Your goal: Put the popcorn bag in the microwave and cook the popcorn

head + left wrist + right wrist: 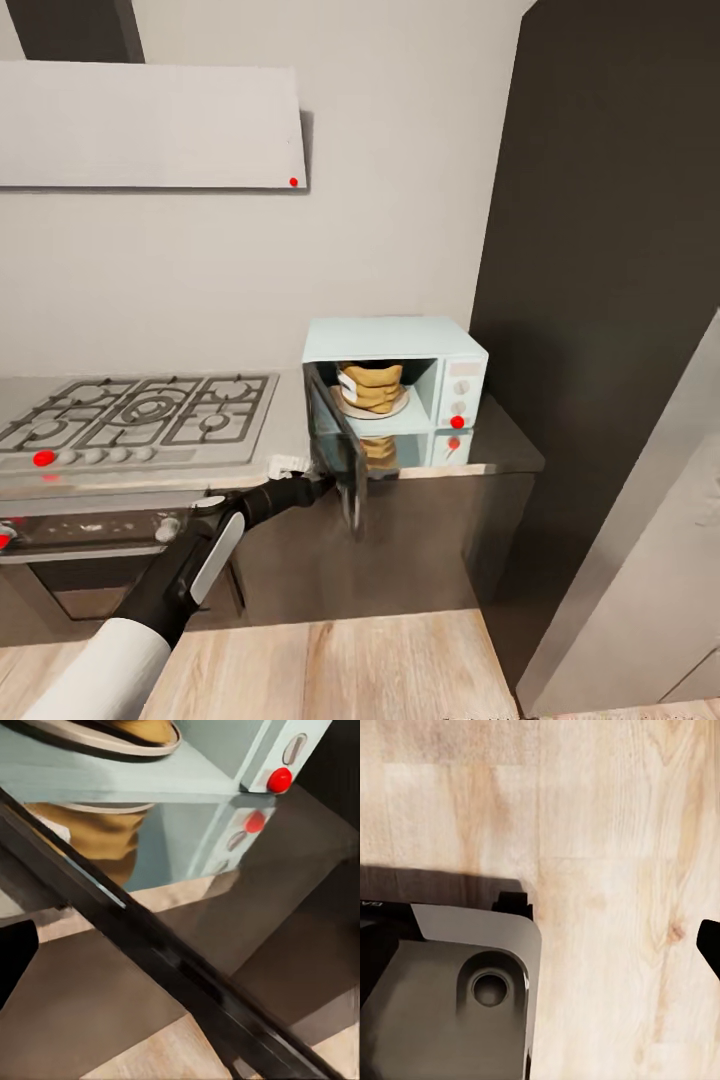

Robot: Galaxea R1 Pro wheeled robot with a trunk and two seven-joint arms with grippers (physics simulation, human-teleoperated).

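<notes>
**benchbot_fan:** Head view has the small tan-brown crumpled paper popcorn bag (371, 387) already sitting on the round pale plate (375, 403) inside the pale mint-white boxy microwave (395, 375). So the fetch-and-load part looks done to me. The dark glass microwave door (338, 448) is hanging wide open, swung out over the front edge of the grey brushed-steel bench (500, 452).

**wrist_cam_guy:** Yeah, and the left arm is stretched out with its pincer (318, 487) right at the lower edge of that door. Can't tell how far it's spread or whether it's actually got hold of the door (the tip is tucked behind the glass). Left wrist view is no help, just the dark door edge (172, 967) cutting across, plus a red button (279, 779) on the control panel.

**benchbot_fan:** Right pincer?

**wrist_cam_guy:** Right wrist view looks down at pale wood floor (607, 810) and a grey bit of the robot's own body (450, 997). Two dark fingertips poke in, one at each side edge, nothing held between them, so it's spread wide.

**benchbot_fan:** So what's left, by my guess: close the door, start the thing, wait for the popping. Bag looks uncooked so far, no popcorn visible.
</notes>
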